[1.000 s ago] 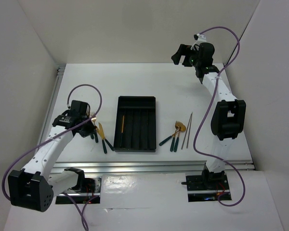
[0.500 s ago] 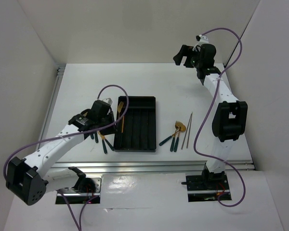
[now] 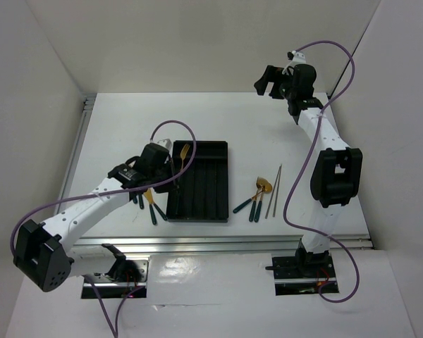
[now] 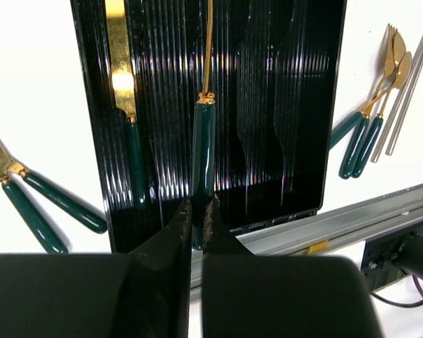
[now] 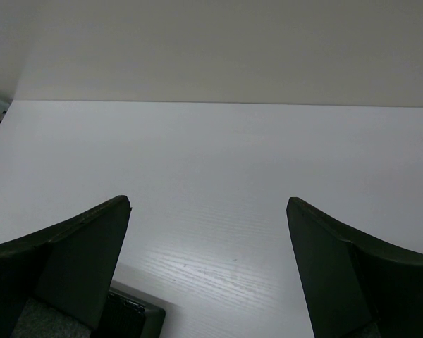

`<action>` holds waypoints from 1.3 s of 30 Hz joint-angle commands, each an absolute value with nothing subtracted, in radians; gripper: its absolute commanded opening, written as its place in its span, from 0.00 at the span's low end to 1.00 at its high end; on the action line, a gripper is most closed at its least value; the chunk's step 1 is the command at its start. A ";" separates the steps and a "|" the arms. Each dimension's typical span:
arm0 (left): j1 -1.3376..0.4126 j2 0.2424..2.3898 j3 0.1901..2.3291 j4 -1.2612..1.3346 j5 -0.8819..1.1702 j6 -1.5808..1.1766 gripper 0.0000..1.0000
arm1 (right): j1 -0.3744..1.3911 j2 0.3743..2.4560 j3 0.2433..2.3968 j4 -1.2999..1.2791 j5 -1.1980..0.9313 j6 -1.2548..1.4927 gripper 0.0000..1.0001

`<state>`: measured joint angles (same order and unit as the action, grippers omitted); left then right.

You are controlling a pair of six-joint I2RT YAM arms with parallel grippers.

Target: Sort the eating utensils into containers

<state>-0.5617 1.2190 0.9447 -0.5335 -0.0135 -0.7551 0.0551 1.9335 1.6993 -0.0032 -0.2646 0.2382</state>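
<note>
A white worktop (image 3: 225,120) forms the floor of a white-walled enclosure, closed by a plain back wall (image 3: 197,42), with a left panel (image 3: 28,127) and a right panel (image 3: 402,141) slanting in at the sides. A silver aluminium rail (image 3: 225,243) runs along the worktop's near edge, and a side rail (image 3: 81,134) lines its left edge. Below the near rail, a glossy white ledge (image 3: 211,282) catches pale reflections.

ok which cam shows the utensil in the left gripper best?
Left wrist: the left gripper is shut on the utensil, teal handle plain, gold neck running off the top edge. Top external shows only its small gold head. Right wrist shows none of it.
</note>
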 commanded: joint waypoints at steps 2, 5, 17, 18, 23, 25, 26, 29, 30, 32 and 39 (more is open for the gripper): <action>-0.566 1.250 0.994 -0.480 -0.011 -0.744 0.00 | 0.049 1.859 1.700 0.032 -0.253 0.239 1.00; -0.566 1.273 0.994 -0.480 -0.011 -0.744 0.00 | 0.049 1.859 1.700 0.032 -0.253 0.239 1.00; -0.566 1.282 0.994 -0.471 -0.018 -0.744 0.00 | 0.049 1.859 1.700 0.032 -0.262 0.239 1.00; -0.566 1.282 0.994 -0.471 -0.018 -0.744 0.00 | 0.049 1.859 1.700 0.032 -0.262 0.239 1.00; -0.566 1.292 1.003 -0.471 -0.018 -0.744 0.00 | 0.049 1.859 1.700 0.032 -0.262 0.239 1.00; -0.566 1.304 1.003 -0.480 -0.028 -0.744 0.00 | 0.049 1.859 1.700 0.032 -0.262 0.239 1.00; -0.566 1.304 1.012 -0.480 -0.028 -0.744 0.00 | 0.049 1.859 1.700 0.032 -0.262 0.239 1.00; -0.566 1.313 0.999 -0.469 -0.037 -0.744 0.00 | 0.049 1.868 1.720 0.022 -0.262 0.239 1.00; -0.566 1.313 0.999 -0.457 -0.019 -0.744 0.00 | 0.049 1.878 1.720 0.021 -0.250 0.239 1.00; -0.566 1.347 1.008 -0.457 -0.018 -0.744 0.00 | 0.049 1.878 1.720 0.021 -0.250 0.239 1.00; -0.575 1.390 0.977 -0.457 -0.021 -0.817 0.00 | 0.049 1.868 1.710 0.021 -0.250 0.239 1.00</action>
